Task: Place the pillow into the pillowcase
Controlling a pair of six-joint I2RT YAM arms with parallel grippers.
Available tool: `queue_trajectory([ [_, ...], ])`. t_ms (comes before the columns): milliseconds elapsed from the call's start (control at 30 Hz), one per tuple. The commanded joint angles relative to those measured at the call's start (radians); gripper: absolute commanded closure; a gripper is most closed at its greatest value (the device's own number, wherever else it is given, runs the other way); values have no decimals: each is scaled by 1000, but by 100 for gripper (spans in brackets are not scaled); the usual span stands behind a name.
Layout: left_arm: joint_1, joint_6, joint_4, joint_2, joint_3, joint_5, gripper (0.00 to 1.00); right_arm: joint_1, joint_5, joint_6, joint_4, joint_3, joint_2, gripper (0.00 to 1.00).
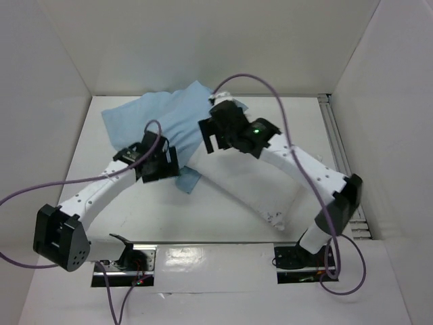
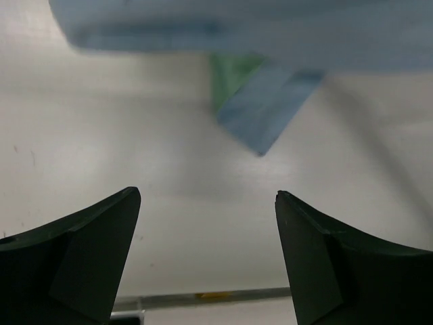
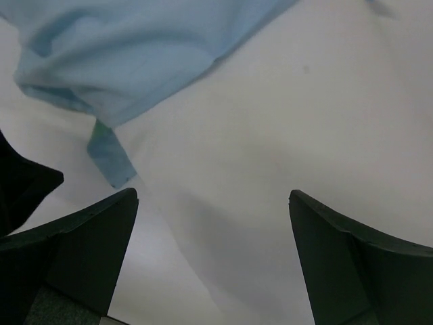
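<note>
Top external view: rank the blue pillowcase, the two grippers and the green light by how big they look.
Largest: blue pillowcase.
Next: left gripper and right gripper, too alike to rank.
Smallest: green light on the right arm.

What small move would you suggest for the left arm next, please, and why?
Probably ease the left pincer forward and down onto the loose flap of the pillowcase. Its jaws stand open and empty over the table, and the flap lies just ahead of them, so it looks like the nearest edge to grip.
</note>
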Motion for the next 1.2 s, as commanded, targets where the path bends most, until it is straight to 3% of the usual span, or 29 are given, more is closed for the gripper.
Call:
queue_trajectory([
  [0, -58, -84, 137, -110, -195, -66, 6, 51, -3, -103, 5, 76, 104, 0],
  [133, -95, -146, 291, -149, -360, -79, 5, 51, -54, -130, -20, 115, 184, 0],
  [333, -86, -240, 425, 9, -398, -53, 7, 51, -54, -130, -1, 94, 161, 0],
  [633, -76, -178, 584, 222, -320, -105, 14, 23, -52, -121, -40, 51, 132, 0],
  [733, -76, -178, 607, 267, -311, -114, 30, 11, -103, -130, -82, 37, 147, 0],
  [767, -76, -178, 619, 276, -311, -114, 39, 11, -103, -139, -93, 37, 161, 0],
  [800, -76, -178, 619, 290, -302, -114, 69, 11, -103, -140, -93, 26, 187, 0],
  [867, -76, -167, 628, 307, -274, -91, 100, -1, -115, -140, -69, -3, 221, 0],
  [967, -76, -158, 598, 318, -240, -79, 100, -38, -146, -140, -17, -12, 270, 0],
  [1000, -90, -139, 598, 298, -240, -79, 100, -67, -196, -140, -3, -12, 308, 12],
  [1033, -90, -139, 598, 280, -240, -70, 100, -84, -215, -130, 8, -12, 327, 34],
  [1067, -90, -139, 620, 234, -262, -42, 100, -101, -224, -120, 25, 15, 342, 65],
  [1100, -99, -124, 643, 206, -271, -1, 100, -127, -224, -86, 35, 30, 353, 90],
  [1133, -99, -103, 685, 180, -283, 59, 100, -142, -233, -74, 35, 50, 353, 100],
  [1167, -112, -90, 721, 157, -292, 158, 100, -156, -233, -63, 79, 67, 353, 100],
])
